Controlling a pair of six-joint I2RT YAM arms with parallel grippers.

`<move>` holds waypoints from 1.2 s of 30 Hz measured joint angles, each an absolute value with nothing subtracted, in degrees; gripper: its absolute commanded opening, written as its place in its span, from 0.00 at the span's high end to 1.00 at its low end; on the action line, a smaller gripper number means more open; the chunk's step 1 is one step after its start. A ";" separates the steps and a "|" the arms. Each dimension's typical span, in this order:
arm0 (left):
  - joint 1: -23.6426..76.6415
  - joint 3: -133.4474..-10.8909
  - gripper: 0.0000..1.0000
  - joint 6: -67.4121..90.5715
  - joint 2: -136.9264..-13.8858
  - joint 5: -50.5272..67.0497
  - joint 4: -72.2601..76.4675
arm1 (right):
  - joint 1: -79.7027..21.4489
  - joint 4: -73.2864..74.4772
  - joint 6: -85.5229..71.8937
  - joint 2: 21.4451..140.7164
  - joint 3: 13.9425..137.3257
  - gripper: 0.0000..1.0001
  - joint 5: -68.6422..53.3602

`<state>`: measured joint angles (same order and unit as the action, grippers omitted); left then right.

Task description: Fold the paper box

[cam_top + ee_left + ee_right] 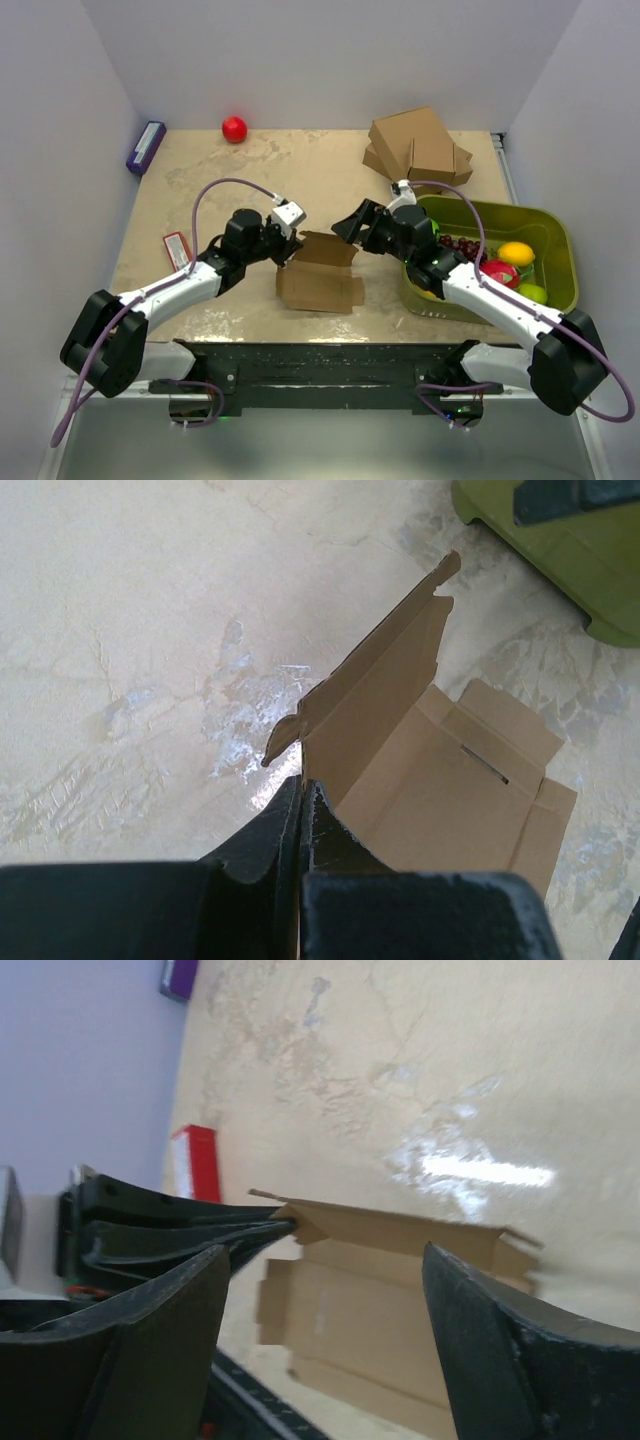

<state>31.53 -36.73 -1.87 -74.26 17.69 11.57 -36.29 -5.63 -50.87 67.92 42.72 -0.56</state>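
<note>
The paper box lies as a flat brown cardboard sheet near the table's front edge, its far flap standing upright. My left gripper is shut on the left end of that flap; in the left wrist view the closed fingertips pinch the flap's edge, and the rest of the paper box spreads out to the right. My right gripper hovers open just beyond the flap's right end. In the right wrist view its gripper frames the paper box between wide-apart fingers without touching it.
A stack of bigger brown cardboard boxes sits at the back right. A green bin holding fruit stands at the right. A red ball and a purple box lie at the back left, and a red-and-white packet lies left.
</note>
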 measured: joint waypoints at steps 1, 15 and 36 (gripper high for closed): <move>31.53 -36.73 1.00 -2.57 -74.26 18.31 11.46 | -36.29 -5.41 -47.70 67.92 43.00 0.26 -0.47; 31.55 -36.86 1.00 -6.52 -75.22 22.35 11.03 | -36.38 -6.63 -25.04 75.26 46.81 0.49 4.58; 31.55 -37.82 1.00 -2.94 -78.32 20.60 10.72 | -52.77 -10.31 -29.98 81.34 43.59 0.52 27.38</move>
<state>31.55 -37.82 -2.94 -78.32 20.60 10.72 -52.77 -10.31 -29.98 81.34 43.59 27.38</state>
